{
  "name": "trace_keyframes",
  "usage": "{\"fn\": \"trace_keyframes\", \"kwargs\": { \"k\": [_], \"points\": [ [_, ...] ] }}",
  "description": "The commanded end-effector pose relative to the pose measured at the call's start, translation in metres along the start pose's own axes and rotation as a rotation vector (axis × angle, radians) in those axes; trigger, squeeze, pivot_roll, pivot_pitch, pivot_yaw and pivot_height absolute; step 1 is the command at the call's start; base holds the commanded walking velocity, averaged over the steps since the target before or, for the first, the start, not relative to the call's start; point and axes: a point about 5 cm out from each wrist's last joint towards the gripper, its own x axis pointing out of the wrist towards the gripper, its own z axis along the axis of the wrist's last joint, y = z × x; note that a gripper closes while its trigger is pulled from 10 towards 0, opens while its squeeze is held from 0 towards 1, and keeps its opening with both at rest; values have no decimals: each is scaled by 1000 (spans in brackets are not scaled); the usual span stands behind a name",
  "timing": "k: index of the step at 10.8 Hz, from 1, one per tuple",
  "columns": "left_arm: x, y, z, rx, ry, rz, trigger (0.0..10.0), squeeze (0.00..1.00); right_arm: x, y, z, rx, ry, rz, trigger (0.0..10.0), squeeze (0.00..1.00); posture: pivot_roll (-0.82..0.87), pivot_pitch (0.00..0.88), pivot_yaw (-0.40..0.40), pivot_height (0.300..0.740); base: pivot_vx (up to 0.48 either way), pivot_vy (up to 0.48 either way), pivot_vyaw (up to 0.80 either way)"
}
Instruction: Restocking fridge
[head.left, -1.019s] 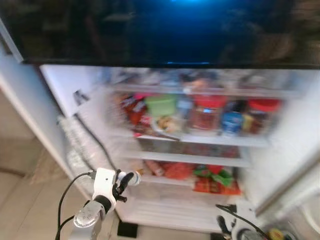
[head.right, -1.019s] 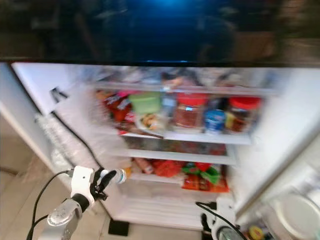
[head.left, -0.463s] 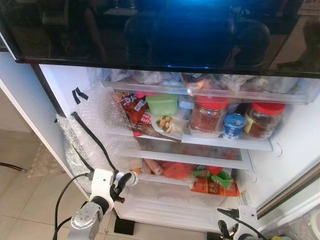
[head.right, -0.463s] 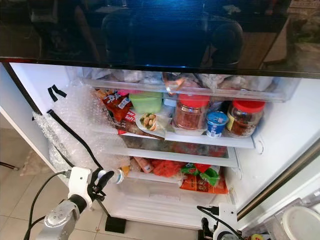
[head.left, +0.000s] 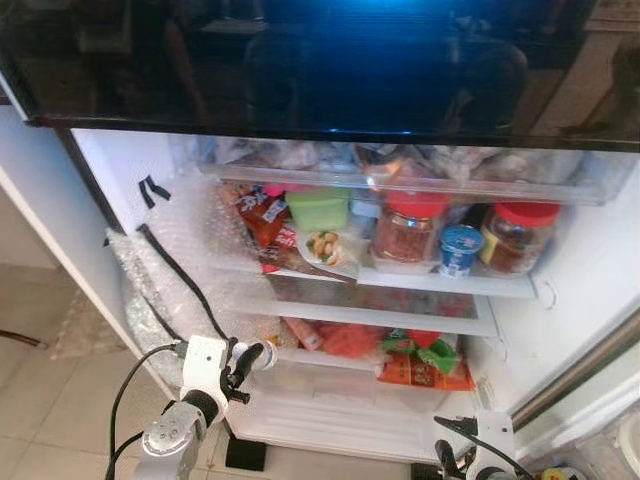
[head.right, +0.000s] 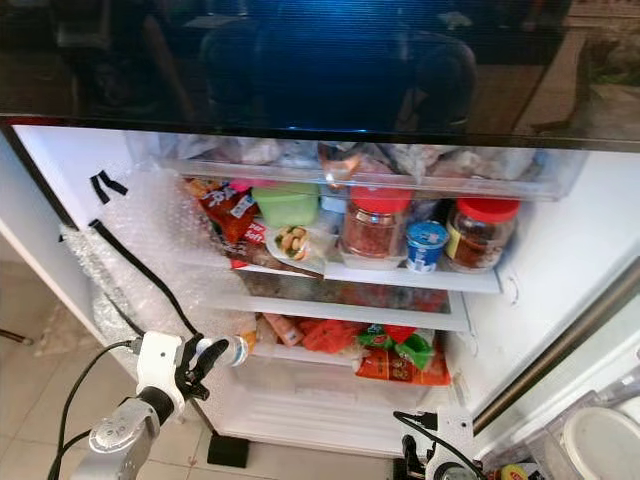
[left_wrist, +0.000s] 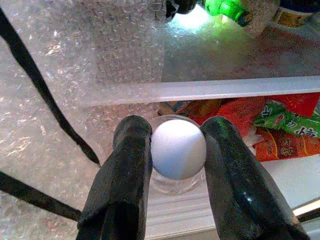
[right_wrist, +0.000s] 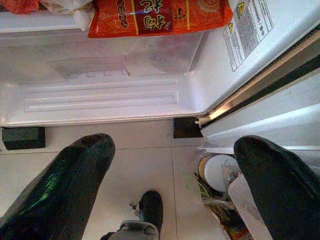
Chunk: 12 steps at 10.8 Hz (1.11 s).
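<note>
Left gripper (head.left: 243, 362): raised at the lower left of the open fridge, just outside the front edge of its lower shelf; fingers (left_wrist: 127, 170) closed on a small clear bottle with a white cap (left_wrist: 178, 149).
Bottle position: held between the two black fingers, cap end showing in the left wrist view, body hidden behind the cap.
Bottle axis: judged to run roughly along the fingers, pointing into the fridge toward the lower shelf's left end.
Bubble wrap (head.left: 170, 270): covers the fridge's left inner wall, crossed by black tape strips; the bottle sits just beside it.
Lower shelf (head.right: 330, 355): carries red and orange packets and a green packet (head.right: 415, 350) from middle to right; its left end, nearest the bottle, looks the least crowded.
Governing relation: the shelf opening lies ahead of and slightly right of the left gripper; this arm is the nearer one and already carries the load.
Upper shelf (head.left: 450, 283): green tub (head.left: 318, 208), red-lidded jars (head.left: 408, 228) and a blue-lidded cup (head.left: 460, 250), crowded along its front edge.
Right gripper (right_wrist: 170, 190): low at the fridge's bottom right corner, above the floor; fingers spread wide, holding nothing.
Risk, as judged: the bottle may catch the bubble wrap on entry.
</note>
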Motion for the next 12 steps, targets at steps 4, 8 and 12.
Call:
{"fn": "trace_keyframes", "kwargs": {
  "k": [4, 8, 12],
  "points": [
    [5, -2, 9, -9, -31, -15, 10000, 0, -3, -8, -14, 45, 37, -29, 10000, 0, -65, 26, 6, 740, 0, 0, 0],
    [8, -4, 13, -7, -42, -21, 10000, 0, -3, -8, -14, 44, 35, -18, 10000, 0, -71, 25, 9, 715, 0, 0, 0],
    [11, -6, 15, 2, -54, -23, 10000, 0, -3, -7, -14, 42, 29, -7, 10000, 0, -71, 20, 9, 640, 0, 0, 0]
  ]
}}
